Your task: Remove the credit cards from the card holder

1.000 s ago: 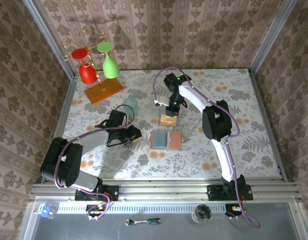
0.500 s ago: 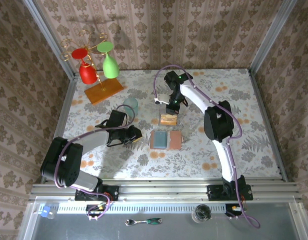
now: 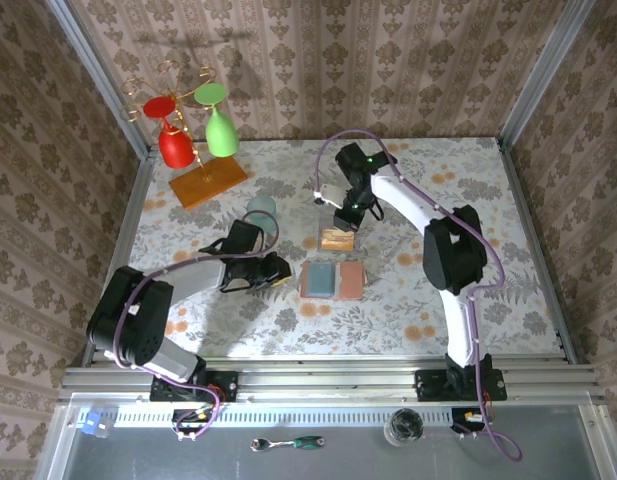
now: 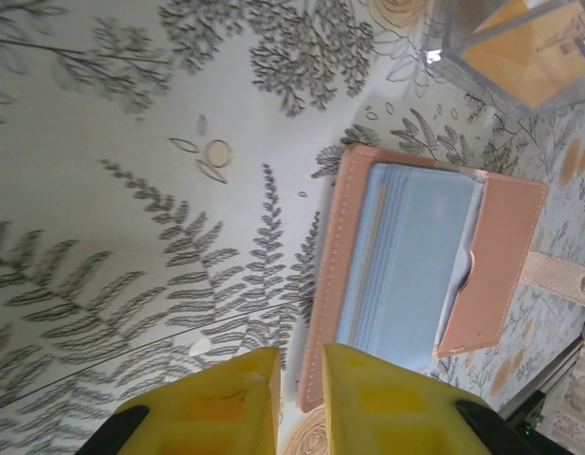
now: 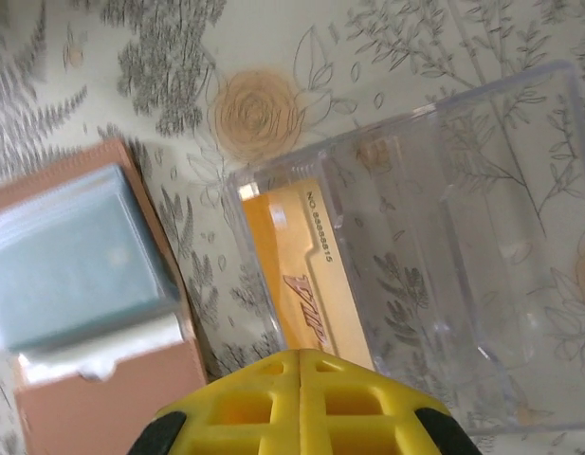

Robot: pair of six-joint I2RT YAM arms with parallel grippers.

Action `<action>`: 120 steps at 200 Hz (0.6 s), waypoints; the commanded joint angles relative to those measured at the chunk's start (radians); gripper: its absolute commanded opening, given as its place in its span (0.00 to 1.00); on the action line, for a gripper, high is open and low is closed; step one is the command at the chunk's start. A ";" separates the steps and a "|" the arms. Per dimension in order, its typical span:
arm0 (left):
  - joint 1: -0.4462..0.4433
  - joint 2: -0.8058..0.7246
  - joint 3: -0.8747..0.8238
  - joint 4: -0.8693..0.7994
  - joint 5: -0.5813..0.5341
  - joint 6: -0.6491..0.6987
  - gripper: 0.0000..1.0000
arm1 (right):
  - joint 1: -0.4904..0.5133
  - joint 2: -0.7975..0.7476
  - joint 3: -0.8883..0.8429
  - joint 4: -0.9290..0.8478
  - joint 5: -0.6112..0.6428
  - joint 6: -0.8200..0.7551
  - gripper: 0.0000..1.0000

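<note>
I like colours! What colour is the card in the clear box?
The card is orange; right wrist view.

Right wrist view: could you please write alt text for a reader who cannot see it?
The shut right gripper hovers above an orange card lying in a clear plastic box. At the frame's left, the brown card holder lies open, grey-blue pockets showing, on the floral-patterned table.

card holder: blurred, cut at left | clear box: cut at right
</note>
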 commanded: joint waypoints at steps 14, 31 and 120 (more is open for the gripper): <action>-0.018 0.039 0.040 0.033 0.007 -0.018 0.18 | 0.021 -0.171 -0.216 0.305 -0.048 0.389 0.01; -0.025 0.049 0.046 0.042 0.009 -0.019 0.17 | 0.032 -0.226 -0.309 0.402 -0.043 0.569 0.05; -0.054 0.128 0.088 0.082 0.051 -0.007 0.16 | 0.130 -0.436 -0.660 0.645 -0.028 1.180 0.00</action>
